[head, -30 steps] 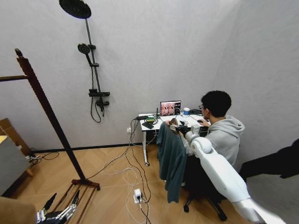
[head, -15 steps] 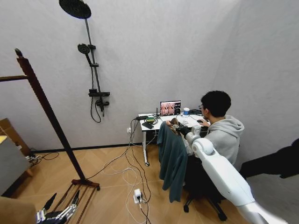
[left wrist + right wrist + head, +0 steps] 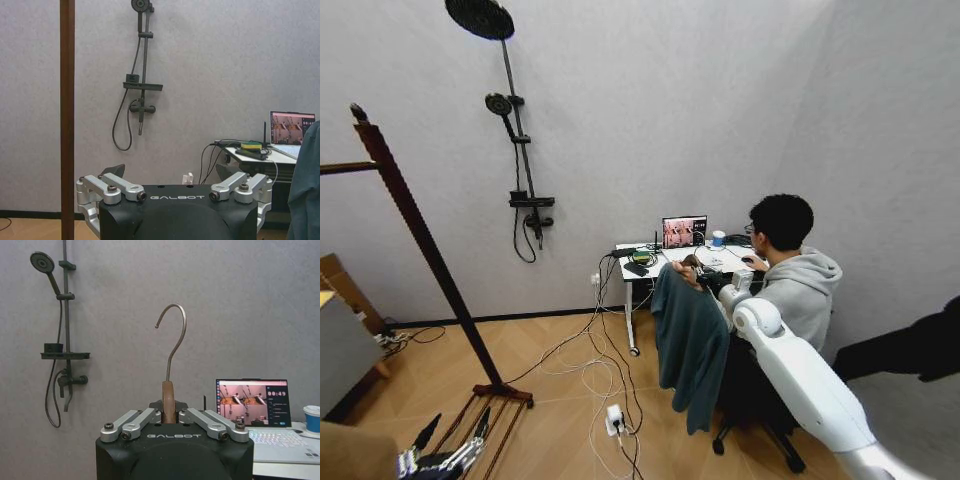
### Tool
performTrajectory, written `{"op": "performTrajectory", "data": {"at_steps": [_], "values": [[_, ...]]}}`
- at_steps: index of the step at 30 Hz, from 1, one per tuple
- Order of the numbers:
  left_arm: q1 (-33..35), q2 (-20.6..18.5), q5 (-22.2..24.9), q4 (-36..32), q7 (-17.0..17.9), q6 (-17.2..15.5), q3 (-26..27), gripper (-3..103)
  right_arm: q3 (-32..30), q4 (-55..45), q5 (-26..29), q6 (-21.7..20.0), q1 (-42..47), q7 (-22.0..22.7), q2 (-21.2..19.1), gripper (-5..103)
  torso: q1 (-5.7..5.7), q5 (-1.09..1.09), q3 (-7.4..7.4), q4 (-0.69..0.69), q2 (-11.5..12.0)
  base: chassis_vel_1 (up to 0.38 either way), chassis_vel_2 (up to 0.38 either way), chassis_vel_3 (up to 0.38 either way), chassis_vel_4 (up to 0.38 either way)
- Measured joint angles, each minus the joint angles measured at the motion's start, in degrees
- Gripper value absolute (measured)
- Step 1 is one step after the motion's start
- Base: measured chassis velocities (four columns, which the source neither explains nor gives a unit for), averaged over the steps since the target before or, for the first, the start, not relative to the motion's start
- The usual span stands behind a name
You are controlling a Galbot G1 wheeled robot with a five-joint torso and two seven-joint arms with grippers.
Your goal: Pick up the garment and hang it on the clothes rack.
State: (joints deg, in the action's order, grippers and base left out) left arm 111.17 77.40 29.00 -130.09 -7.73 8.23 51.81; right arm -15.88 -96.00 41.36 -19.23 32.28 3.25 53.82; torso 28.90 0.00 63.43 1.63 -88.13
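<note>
The right gripper [image 3: 708, 279], just right of centre in the head view, is clamped on the wooden hanger [image 3: 168, 401], whose metal hook [image 3: 174, 337] rises above its fingers [image 3: 135, 423] in the right wrist view. The garment [image 3: 688, 344] hangs straight below that gripper, in front of the white desk [image 3: 638, 265]. The left gripper [image 3: 448, 450] waits spread wide at the lower left, beside the base of the clothes rack [image 3: 425, 246], well apart from the garment.

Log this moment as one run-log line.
right hand: shut on hanger of garment, held aloft | left hand: low, open, idle | clothes rack: to the left, bare | phase: carrying
</note>
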Motion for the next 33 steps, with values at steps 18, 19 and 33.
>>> {"op": "performTrajectory", "data": {"at_steps": [18,19,33], "values": [[0.00,0.00,0.00,0.00,0.00,0.00,0.00,100,-1.76,-11.06,1.38,-1.26,4.27,1.56,-0.87,9,0.00,0.00,0.00,-0.01,0.00,0.028,0.032,0.030,0.027],[0.00,0.00,0.00,0.00,0.00,0.00,0.00,100,-1.76,-11.06,1.38,-1.26,4.27,1.56,-0.87,9,0.00,0.00,0.00,-0.01,0.00,0.084,0.082,0.077,0.065],[0.00,0.00,0.00,0.00,0.00,0.00,0.00,100,-2.03,-12.05,0.73,-0.08,4.95,2.01,-0.70,9,0.00,-0.01,0.00,-0.01,-0.01,0.107,0.112,0.115,0.096]]}}
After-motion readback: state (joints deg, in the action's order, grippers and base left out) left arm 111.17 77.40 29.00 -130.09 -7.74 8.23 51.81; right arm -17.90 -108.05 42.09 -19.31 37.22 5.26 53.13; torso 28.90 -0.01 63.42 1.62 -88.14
